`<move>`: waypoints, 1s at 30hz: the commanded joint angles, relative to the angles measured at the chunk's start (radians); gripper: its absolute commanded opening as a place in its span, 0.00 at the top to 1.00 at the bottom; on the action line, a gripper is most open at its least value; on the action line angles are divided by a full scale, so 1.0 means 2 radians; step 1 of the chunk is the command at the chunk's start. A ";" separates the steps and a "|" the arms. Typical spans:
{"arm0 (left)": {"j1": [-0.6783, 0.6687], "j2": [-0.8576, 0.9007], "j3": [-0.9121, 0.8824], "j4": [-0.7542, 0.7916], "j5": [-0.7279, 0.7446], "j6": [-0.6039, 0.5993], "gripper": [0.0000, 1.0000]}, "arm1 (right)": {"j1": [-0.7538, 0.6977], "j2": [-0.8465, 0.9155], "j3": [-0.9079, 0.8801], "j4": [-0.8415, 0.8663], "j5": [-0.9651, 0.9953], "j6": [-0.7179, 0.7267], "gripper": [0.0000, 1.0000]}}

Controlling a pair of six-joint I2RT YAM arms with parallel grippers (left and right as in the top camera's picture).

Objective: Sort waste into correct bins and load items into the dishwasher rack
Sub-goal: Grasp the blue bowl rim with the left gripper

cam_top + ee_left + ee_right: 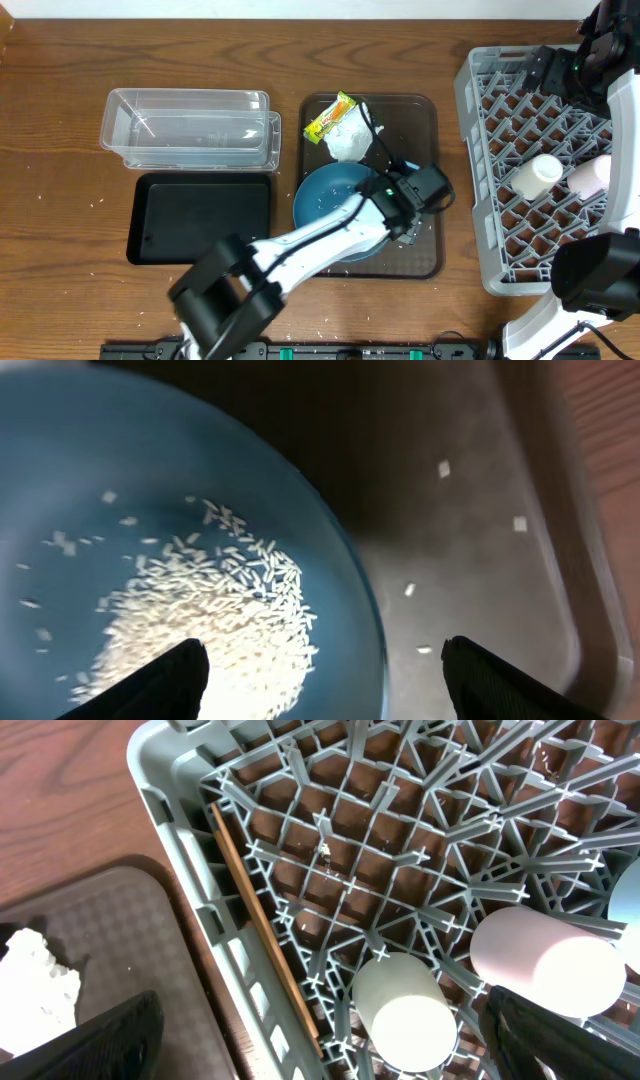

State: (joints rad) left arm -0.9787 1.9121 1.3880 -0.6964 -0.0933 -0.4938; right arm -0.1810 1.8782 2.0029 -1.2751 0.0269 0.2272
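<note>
The large blue bowl [330,205] sits on the brown tray and holds a heap of rice [210,620]. My left gripper [325,665] is open and straddles the bowl's right rim, one finger over the rice and one outside; it also shows in the overhead view [408,200]. The crumpled tissue [348,138] and the snack wrapper [330,117] lie at the tray's back. The grey rack [478,150] holds the white cup [405,1015], the pink cup [545,960] and a chopstick [258,920] along its left wall. My right gripper [320,1045] is open and empty above the rack. The small dish is not clearly visible.
The clear tub [190,130] stands at the back left with the black tray [200,215] in front of it. The brown serving tray [420,130] lies between them and the rack. A few loose rice grains [443,468] lie on the tray beside the bowl.
</note>
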 commanded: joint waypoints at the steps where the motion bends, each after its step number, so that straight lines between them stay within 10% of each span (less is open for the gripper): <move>1: 0.000 0.021 0.004 0.002 -0.012 -0.018 0.22 | -0.001 0.002 0.001 0.000 0.005 0.006 0.01; 30: -0.021 0.034 0.004 0.013 -0.029 -0.020 0.62 | -0.001 0.002 0.001 0.000 0.005 0.006 0.01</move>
State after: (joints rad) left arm -1.0195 1.9785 1.3880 -0.6716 -0.1192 -0.5285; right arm -0.1810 1.8782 2.0033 -1.2751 0.0269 0.2272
